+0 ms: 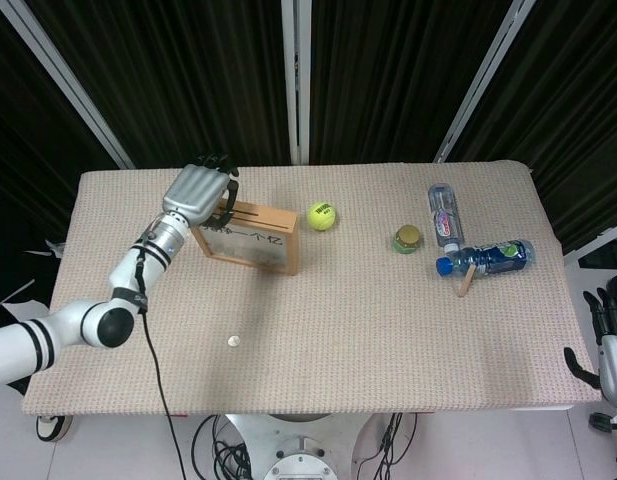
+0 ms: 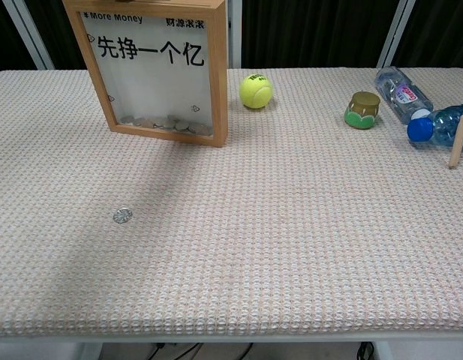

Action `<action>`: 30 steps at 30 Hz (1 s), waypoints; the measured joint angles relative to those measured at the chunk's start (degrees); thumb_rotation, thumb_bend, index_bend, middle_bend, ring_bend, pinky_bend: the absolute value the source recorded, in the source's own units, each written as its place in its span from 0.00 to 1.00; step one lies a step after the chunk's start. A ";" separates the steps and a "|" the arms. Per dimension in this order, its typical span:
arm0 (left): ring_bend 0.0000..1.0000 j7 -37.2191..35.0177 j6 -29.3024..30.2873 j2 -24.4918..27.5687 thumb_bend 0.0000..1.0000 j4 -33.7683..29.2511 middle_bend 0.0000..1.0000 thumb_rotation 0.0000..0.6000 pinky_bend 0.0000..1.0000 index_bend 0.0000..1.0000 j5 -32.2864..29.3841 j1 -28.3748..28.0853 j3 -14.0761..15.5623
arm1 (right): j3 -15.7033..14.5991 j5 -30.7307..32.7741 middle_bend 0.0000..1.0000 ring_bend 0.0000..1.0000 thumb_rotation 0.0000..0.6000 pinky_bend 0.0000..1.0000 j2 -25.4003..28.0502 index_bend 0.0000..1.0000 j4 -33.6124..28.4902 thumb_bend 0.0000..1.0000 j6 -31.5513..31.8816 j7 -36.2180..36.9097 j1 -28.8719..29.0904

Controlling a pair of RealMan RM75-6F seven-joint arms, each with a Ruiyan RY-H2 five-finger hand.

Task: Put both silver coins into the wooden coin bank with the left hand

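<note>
The wooden coin bank (image 1: 252,241) (image 2: 157,71) stands upright at the back left of the table, with several coins lying at its bottom behind the clear front. One silver coin (image 1: 233,341) (image 2: 122,215) lies flat on the cloth, well in front of the bank. My left hand (image 1: 199,190) hovers over the bank's top left corner, back of the hand toward the camera, fingers curled down over the top edge. Whatever is between its fingers is hidden. The chest view does not show this hand. My right hand (image 1: 613,346) hangs off the table's front right corner, fingers apart and holding nothing.
A tennis ball (image 1: 322,215) (image 2: 256,91) sits just right of the bank. Further right are a small green and gold pot (image 1: 408,238) (image 2: 362,109), two lying plastic bottles (image 1: 444,215) (image 1: 488,258) and a wooden stick (image 1: 467,273) (image 2: 458,139).
</note>
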 measured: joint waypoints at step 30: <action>0.02 -4.21 6.27 1.91 0.43 -4.61 0.20 1.00 0.07 0.27 5.79 1.71 1.31 | 0.10 -0.03 0.00 0.00 1.00 0.00 0.46 0.00 -0.41 0.27 0.46 -0.21 -0.19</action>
